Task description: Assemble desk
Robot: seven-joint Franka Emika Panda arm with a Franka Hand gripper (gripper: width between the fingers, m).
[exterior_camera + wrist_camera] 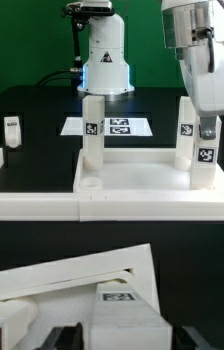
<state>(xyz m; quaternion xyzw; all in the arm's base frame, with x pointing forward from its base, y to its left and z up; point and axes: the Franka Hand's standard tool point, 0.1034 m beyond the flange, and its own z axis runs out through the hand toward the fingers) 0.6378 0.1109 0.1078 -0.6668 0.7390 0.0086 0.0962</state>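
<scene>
You are seeing the desk panel lying flat near the table's front edge, so its corner holes are facing up to take legs. Three legs are standing upright in it; a fourth leg is waiting well apart at the exterior view's left. The arm is reaching straight down over the leg at the exterior view's right. The gripper fingers are flanking it; whether they are clamping it you cannot tell

The desk panel and its upright legs are seen as smooth, matt white plastic. Printed black-and-white tags are borne on the legs. The table is covered in matt black.
</scene>
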